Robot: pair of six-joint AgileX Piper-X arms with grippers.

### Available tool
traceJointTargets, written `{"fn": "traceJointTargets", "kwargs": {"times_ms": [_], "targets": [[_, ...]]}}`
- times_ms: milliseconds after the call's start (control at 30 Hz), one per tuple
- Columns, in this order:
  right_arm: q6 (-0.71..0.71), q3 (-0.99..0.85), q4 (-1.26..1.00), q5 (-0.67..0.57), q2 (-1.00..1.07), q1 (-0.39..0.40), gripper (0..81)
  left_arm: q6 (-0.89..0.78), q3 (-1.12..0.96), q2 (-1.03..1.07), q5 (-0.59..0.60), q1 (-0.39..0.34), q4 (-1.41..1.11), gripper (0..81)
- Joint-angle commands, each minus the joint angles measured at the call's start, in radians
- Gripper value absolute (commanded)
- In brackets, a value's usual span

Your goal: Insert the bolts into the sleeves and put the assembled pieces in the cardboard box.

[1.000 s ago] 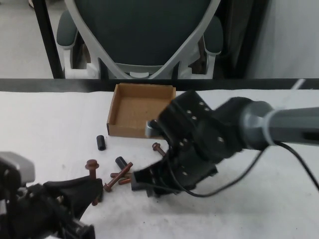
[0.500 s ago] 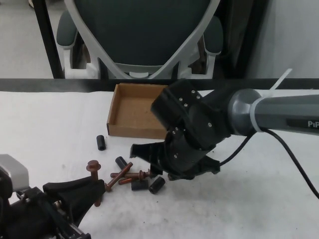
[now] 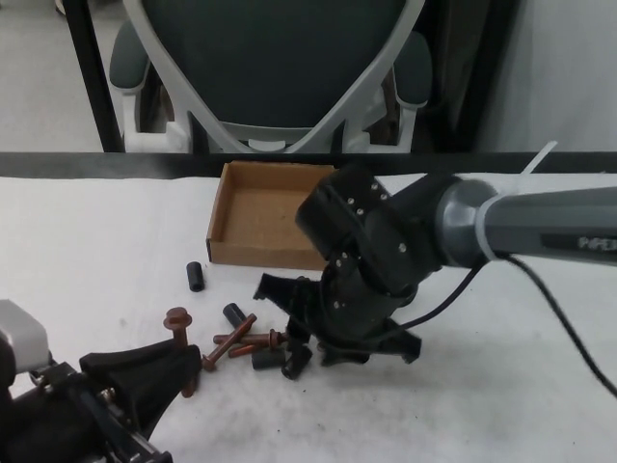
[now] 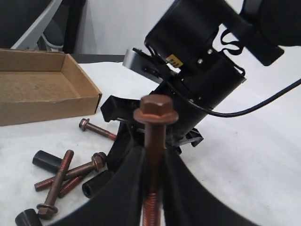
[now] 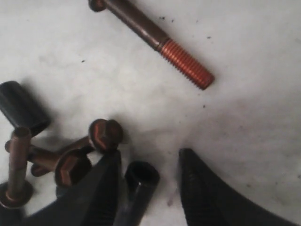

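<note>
Technician: Status of the left gripper (image 4: 152, 157)?

Reference: Its two black, curved fingers (image 4: 123, 188) are drawn in narrowly on one bolt (image 4: 154, 136), which stands upright with its head up. The bolt is copper-coloured metal with a hexagonal flanged head, a smooth shank and a threaded lower end. The gripper sits well apart from the cardboard box (image 3: 258, 253), on the far side of the parts heap from the box's near wall.

Technician: And the right gripper (image 5: 149, 162)?

Reference: It points down at the bench, near the box's near wall. Its fingers (image 5: 101, 193) stand apart at a moderate gap, with a sleeve (image 5: 140, 181) lying between them. The sleeve is a short, matt black tube with an open round end. It lies close against one finger and clear of the other, so it is not clamped.

Technician: Other parts?

Reference: Loose bolts (image 3: 236, 340) lie crossed in a heap just beside the right gripper, on the white, faintly grainy bench cover (image 3: 501, 405). A separate bolt (image 5: 150, 40) has a dark shank and a brighter threaded tip. A lone sleeve (image 3: 196, 277) rests just outside the box's near wall, close to one corner. The box is a shallow, open-topped tray of brown card.
</note>
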Motion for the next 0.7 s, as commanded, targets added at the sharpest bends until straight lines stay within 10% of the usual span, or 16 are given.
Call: {"fn": "traceJointTargets", "kwargs": {"times_ms": [0,400,667], "targets": [[0.050,0.001,-0.031,-0.043,0.062,0.019,38.6,0.043,-0.007,-0.011,0.002,-0.006,-0.095,0.8],[0.042,0.001,-0.007,-0.067,0.100,0.025,36.7,0.181,-0.007,-0.011,0.139,-0.006,-0.132,0.8],[-0.021,0.001,0.035,-0.067,0.100,0.025,0.0,0.173,-0.007,-0.011,0.139,-0.006,-0.130,0.8]]}}
